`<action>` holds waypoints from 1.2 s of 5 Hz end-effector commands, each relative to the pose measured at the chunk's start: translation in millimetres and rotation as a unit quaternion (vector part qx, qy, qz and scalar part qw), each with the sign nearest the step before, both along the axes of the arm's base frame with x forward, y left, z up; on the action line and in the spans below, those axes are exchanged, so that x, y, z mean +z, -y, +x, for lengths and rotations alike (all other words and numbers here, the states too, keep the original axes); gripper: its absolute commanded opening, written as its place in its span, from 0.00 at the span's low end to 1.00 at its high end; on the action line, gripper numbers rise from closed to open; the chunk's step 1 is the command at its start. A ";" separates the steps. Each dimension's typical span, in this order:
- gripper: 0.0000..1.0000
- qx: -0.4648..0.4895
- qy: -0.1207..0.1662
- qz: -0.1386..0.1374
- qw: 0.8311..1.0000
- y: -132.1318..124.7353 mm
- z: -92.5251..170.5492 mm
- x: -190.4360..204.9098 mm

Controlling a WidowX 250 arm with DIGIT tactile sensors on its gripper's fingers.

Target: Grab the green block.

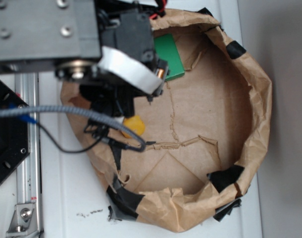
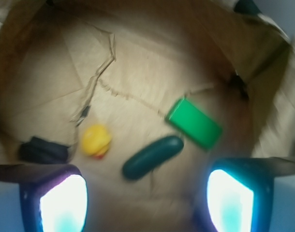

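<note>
In the wrist view the claw (image 2: pixel 147 193) is hanging released, its two glowing fingertips (image 2: pixel 63 203) standing wide apart at the bottom of the picture with nothing between them. Just ahead of the gap, the dark teal capsule (image 2: pixel 152 157) is lying slantwise, nearer than the target. Left of it the yellow duck (image 2: pixel 96 140) is sitting, and further left a dark object (image 2: pixel 41 150), too blurred to name, is resting on the paper.

Beyond the capsule and to the right, the green block (image 2: pixel 194 123) is lying flat on the floor of the brown paper bag (image 2: pixel 138 67), close to the capsule's far end, though blur is hiding whether they touch. Its long axis is running diagonally, from upper left to lower right, across the line between the fingertips. So the block is lying forward and right of the claw; I judge the coming move is calling for a shift that way, past the capsule, with a wrist turn to span the block's short side.

In the exterior view the arm is covering at most the left edge of the green block (image 1: pixel 172 57), near the bag's rim.
</note>
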State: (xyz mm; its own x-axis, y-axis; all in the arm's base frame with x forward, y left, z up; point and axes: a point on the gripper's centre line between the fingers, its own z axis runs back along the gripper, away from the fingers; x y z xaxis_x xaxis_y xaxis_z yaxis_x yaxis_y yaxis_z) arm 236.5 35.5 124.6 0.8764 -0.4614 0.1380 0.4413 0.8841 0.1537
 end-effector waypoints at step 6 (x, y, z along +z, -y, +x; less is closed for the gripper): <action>1.00 -0.172 0.015 -0.027 0.985 -29.6 46.3 -52.3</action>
State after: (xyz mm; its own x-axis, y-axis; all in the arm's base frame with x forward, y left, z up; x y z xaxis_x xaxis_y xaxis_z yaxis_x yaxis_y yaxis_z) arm 268.6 73.3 47.4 0.6988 -0.6976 0.1581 0.7006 0.7121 0.0458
